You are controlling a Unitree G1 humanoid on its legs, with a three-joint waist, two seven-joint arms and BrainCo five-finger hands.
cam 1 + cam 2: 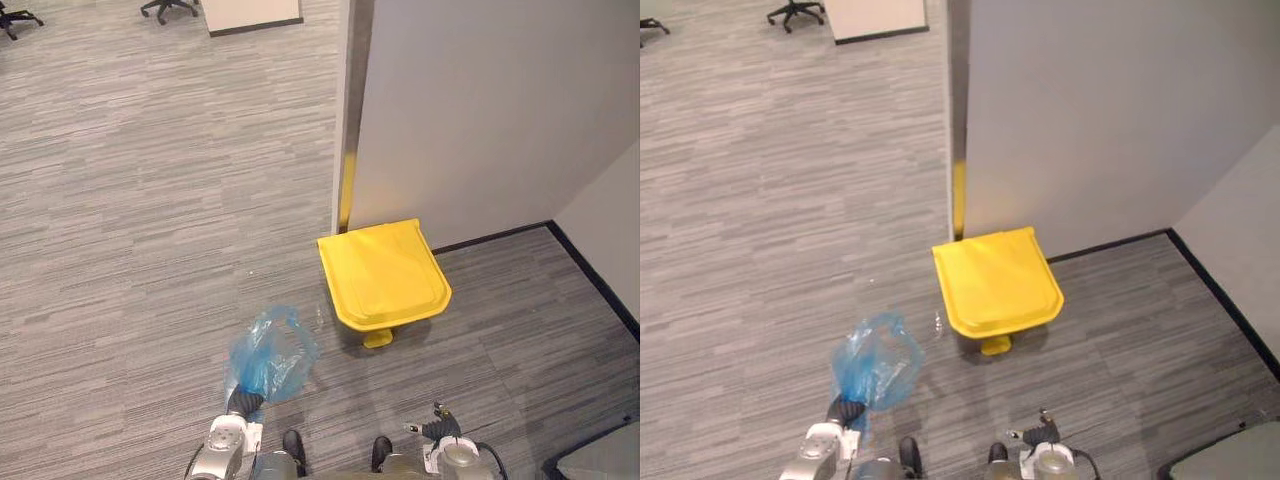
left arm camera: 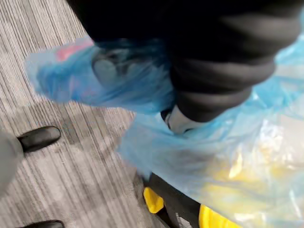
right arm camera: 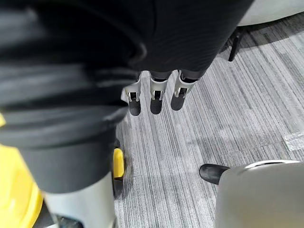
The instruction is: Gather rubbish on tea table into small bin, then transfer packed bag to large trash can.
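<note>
Left eye view: packed blue bag (image 1: 270, 355) at left hand (image 1: 244, 402), near yellow trash can (image 1: 385, 275), not touching it. Left hand's fingers buried in plastic; they grip the bag. Right hand (image 3: 156, 95) empty, fingers straight and relaxed. Judged: gathering and bagging done, carry almost done. Left to do: raise closed lid, probably by pedal (image 1: 377, 339), then drop bag in.

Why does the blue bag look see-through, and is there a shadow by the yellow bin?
Left wrist view: light passes through the blue bag, so yellow shows behind it. Left eye view: the yellow bin casts a shadow on the floor.
</note>
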